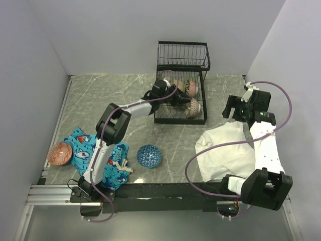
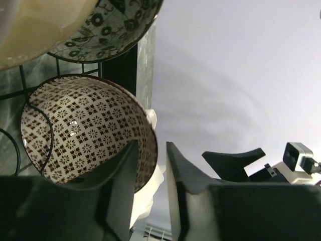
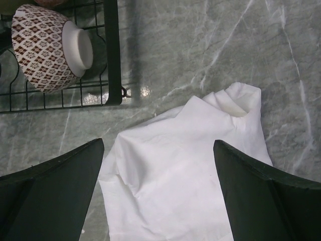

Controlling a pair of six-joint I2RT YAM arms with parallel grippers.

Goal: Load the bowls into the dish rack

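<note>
Worktop (image 1: 110,95) is carrying the rack (image 1: 183,65) at its far side, while a blue bowl (image 1: 149,155) and an orange bowl (image 1: 59,153) are waiting near the front. Left tool (image 2: 152,144) is sitting in the rack's lower tier, narrowly open astride the brown bowl's (image 2: 85,130) rim, so this placing is seemingly continuing; right tool (image 3: 158,145) is hanging wide open and empty over the white cloth (image 3: 190,165). Next move is calling for a fresh grip on the brown bowl in the rack.

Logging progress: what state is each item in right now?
Brown-patterned ceramic bowl: on its side in black wire dish rack.
Black-floral bowl: in rack.
Blue patterned bowl: on table, unloaded.
Orange bowl: on blue cloth, unloaded.
Left gripper: straddling brown bowl's rim, grip unclear.
Right gripper: open, empty.
</note>
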